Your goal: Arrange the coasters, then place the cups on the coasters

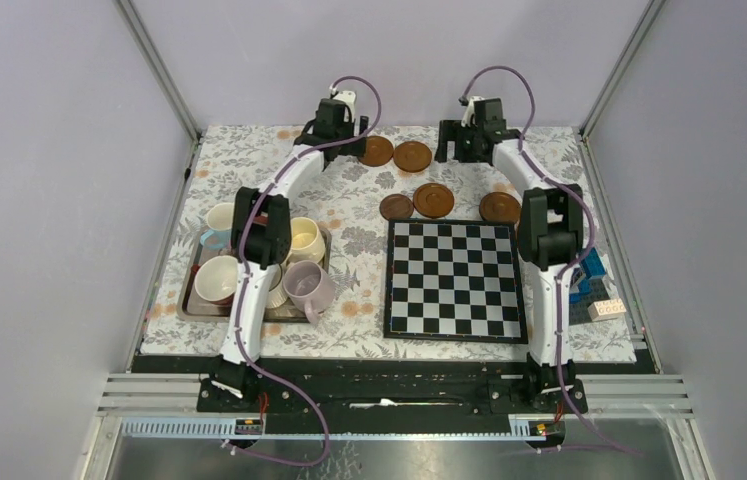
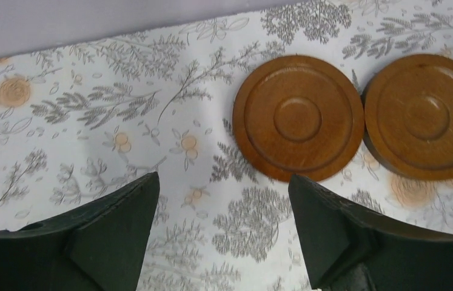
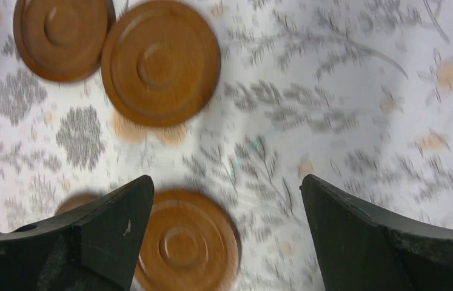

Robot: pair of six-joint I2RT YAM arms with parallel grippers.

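From above: coasters (image 1: 413,156) upper centre, beyond the chessboard (image 1: 454,280); cups (image 1: 307,285) crowded in the tray (image 1: 187,298), lower left.
Left wrist: left gripper (image 2: 222,182) spread wide, empty; two coasters upper right.
Right wrist: right gripper (image 3: 227,182) wide, empty; coasters upper left, bottom centre.

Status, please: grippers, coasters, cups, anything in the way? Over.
Left gripper and right gripper open, empty. Coasters scattered far side; cups crowded in tray. Chessboard occupies centre-right.

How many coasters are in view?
5 coasters: a far pair side by side, and three in a row just beyond the chessboard. More may be hidden or stacked.
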